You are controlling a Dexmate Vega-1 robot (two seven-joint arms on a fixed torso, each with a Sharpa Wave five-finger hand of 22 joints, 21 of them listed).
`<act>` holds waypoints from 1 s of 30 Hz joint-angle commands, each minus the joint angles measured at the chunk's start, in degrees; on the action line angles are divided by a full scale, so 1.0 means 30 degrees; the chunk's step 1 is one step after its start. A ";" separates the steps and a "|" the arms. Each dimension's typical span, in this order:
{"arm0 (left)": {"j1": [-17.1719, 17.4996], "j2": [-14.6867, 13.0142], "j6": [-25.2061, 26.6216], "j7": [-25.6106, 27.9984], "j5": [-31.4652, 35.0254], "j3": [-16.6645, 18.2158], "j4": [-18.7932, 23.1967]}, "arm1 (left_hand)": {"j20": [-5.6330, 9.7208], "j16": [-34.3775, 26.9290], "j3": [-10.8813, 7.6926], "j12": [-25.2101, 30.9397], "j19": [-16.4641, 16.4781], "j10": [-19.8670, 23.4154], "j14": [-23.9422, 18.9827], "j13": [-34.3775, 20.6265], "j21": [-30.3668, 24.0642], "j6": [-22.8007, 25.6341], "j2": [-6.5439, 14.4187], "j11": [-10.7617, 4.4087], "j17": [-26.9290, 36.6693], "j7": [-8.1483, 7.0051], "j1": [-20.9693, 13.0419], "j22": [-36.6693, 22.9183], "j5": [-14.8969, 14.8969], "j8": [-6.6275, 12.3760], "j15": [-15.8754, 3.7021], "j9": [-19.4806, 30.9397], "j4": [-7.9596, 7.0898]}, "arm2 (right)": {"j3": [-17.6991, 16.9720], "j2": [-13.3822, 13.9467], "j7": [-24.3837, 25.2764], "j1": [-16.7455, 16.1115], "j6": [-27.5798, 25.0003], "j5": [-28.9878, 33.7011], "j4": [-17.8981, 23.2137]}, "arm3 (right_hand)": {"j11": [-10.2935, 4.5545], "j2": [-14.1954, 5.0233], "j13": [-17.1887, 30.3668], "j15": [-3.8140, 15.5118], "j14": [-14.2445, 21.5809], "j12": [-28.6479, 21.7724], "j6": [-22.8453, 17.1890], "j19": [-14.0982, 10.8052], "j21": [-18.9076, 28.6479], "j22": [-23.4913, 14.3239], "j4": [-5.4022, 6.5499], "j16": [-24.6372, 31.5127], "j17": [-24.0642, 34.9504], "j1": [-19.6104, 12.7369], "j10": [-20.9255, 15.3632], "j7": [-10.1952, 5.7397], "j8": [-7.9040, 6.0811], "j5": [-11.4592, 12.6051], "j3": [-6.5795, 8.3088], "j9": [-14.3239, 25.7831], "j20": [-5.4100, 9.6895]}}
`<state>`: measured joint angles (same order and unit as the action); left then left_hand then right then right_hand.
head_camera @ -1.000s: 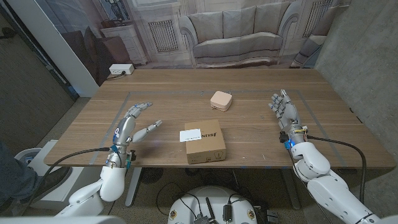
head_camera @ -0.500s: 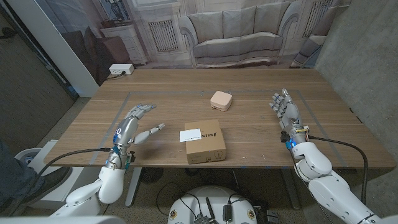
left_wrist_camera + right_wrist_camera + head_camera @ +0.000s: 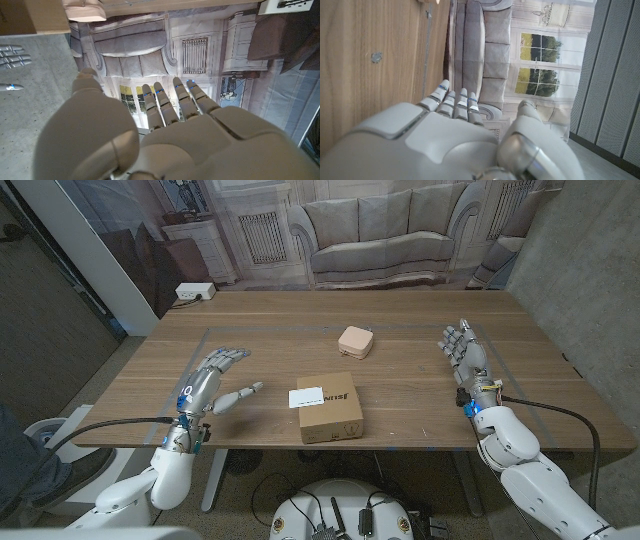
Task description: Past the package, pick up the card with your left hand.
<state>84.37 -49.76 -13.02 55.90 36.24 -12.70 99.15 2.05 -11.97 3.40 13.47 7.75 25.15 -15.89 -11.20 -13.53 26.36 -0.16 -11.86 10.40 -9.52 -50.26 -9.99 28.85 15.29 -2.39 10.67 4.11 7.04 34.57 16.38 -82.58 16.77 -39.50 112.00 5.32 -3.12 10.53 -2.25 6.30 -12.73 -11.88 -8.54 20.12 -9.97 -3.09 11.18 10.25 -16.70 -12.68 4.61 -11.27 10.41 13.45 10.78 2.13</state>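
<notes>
A: Where is the card (image 3: 306, 397)?
B: It lies white on top of the brown package (image 3: 330, 408), sticking out past its 9 o'clock edge.
A: And the left hand (image 3: 208, 382)?
B: At 9 o'clock from the card, well apart, fingers spread and holding nothing, thumb reaching toward the card.
A: The right hand (image 3: 463, 352)?
B: Out at 3 o'clock from the package, fingers apart, gripping nothing.
A: Anything else on the table?
B: A small pink case (image 3: 356, 341) at 12 o'clock from the package, apart from it.
</notes>
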 commanded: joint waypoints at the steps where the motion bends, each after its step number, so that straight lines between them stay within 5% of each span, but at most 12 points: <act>1: -0.0070 -0.0650 0.0951 0.0176 0.0459 -0.0645 0.0192 | 0.0460 0.0059 0.0016 -0.0092 0.0112 0.0120 -0.0262 0.0015 0.0016 0.0166 0.0013 -0.0013 0.0011 0.0008 -0.0134 -0.0076 0.0150 0.0040 -0.2681 0.0025 0.0136 | -0.0770 0.0200 0.0493 -0.0635 -0.0432 -0.0021 0.0965 | -0.0015 -0.0085 0.0112 -0.0029 0.0130 0.0034 -0.0131 -0.0190 -0.0054 -0.0088 -0.0106 -0.0110 0.0095 -0.0042 -0.0184 -0.0027 -0.0035 -0.0029 0.0010 0.0101 0.0025; 30: 0.1515 -0.2471 0.4073 -0.0317 0.1508 -0.0110 0.2640 | 0.0244 0.0234 0.0115 -0.0236 -0.0189 0.0483 -0.0052 0.0019 0.0306 0.0687 -0.0123 -0.0097 0.0030 -0.0620 -0.0485 -0.0096 0.0212 0.0041 -0.2725 0.0006 0.0295 | -0.3304 -0.0104 0.0761 -0.2483 -0.0976 -0.0080 0.2873 | -0.0012 -0.0086 0.0113 -0.0021 0.0136 0.0031 -0.0165 -0.0264 -0.0245 -0.0095 -0.0072 -0.0103 0.0117 0.0126 -0.0220 -0.0010 -0.0040 -0.0043 -0.0080 0.0101 0.0018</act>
<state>88.07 -55.23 -3.84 56.34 39.12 -13.46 104.48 2.27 -11.53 3.88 13.07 7.52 26.07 -15.89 -11.20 -12.85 27.82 -0.60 -12.17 10.41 -10.99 -51.02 -9.99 29.18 15.28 -2.39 10.67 4.58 -0.45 34.96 18.47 -88.27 14.53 -40.06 118.85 5.31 -3.35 10.83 -2.25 6.30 -12.73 -11.88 -8.97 19.48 -9.97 -3.33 11.18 10.30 -16.47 -12.67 4.61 -11.27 10.41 13.20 10.78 2.15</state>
